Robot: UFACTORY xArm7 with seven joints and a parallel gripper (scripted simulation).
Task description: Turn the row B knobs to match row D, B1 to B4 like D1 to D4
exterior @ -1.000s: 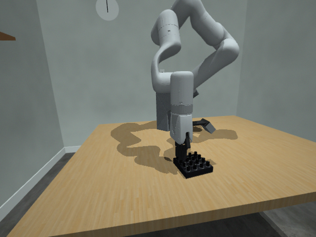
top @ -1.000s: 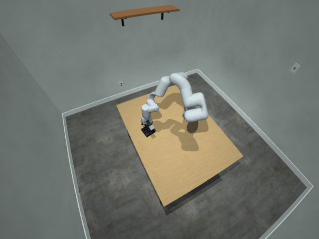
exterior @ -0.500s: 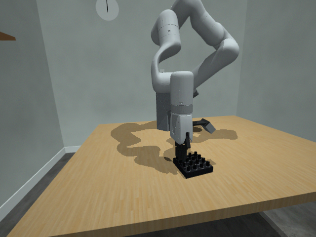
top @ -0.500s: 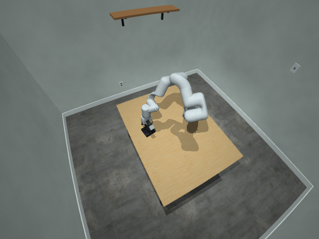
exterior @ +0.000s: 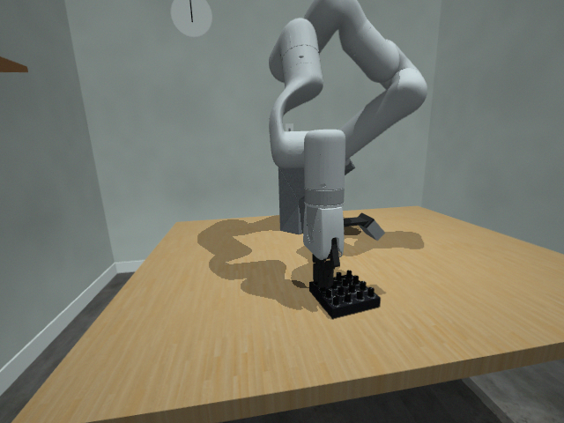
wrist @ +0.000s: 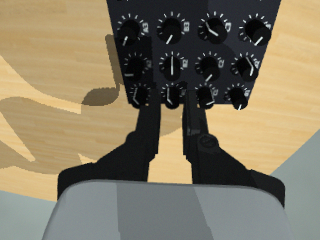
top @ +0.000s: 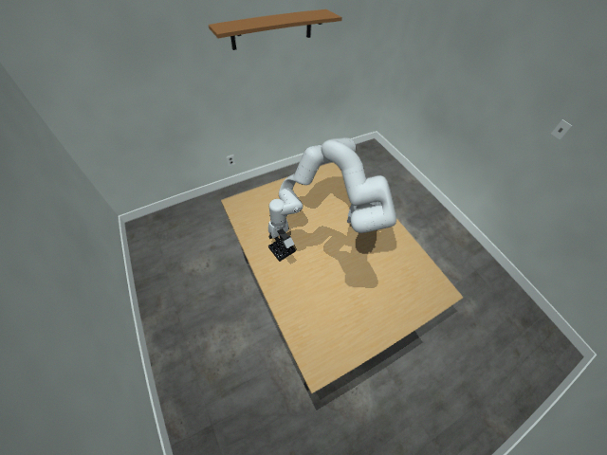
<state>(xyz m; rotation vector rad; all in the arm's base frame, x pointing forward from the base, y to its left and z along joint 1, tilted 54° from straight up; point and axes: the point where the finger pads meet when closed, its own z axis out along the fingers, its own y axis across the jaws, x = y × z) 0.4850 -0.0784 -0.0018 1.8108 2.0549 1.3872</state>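
Black two-finger gripper [top: 281, 239] [exterior: 322, 285] [wrist: 172, 103] part-open, grasping nothing; your black, white-lined cylindrical knob B1 [wrist: 172, 99] lies between its fingertips.

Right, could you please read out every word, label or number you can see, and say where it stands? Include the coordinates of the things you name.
On the knob box [top: 274, 252] [exterior: 357, 310] [wrist: 195, 47], beside its knobs:
"A3" [wrist: 145, 27]
"B3" [wrist: 187, 26]
"C3" [wrist: 228, 26]
"B2" [wrist: 185, 63]
"C2" [wrist: 221, 63]
Its other printed names are too small, dim or hidden. No text is readable elsewhere.
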